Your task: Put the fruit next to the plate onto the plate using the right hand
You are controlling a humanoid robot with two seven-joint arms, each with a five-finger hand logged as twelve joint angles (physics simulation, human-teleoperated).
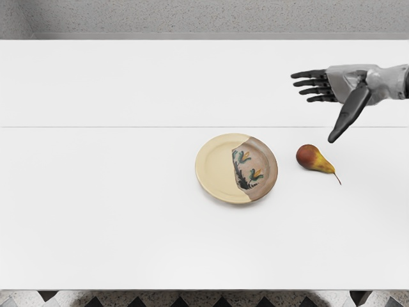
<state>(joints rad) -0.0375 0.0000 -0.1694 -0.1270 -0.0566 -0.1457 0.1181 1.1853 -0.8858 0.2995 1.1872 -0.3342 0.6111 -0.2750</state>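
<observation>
- While lying on its side right of the plate (214, 167), the pear (311, 158) points its stem toward lower right.
- Upper right: the right hand (340, 85) hovers, fingers spread, empty.

arm (394, 81) behind the right hand (340, 86) is cut off at right edge.

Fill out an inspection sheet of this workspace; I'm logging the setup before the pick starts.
Surface: white table, with a seam line running across it.
Job's things: pear lying on its side to the right of the plate, apart from it, stem pointing away from it.
Clutter: nothing seen.
Grippers: right hand open, fingers spread, beyond the pear, not touching it; left hand not in view.
Cables: nothing seen.
Surroundings: grey speckled surface past the far edge; checkered floor at the near edge.
</observation>
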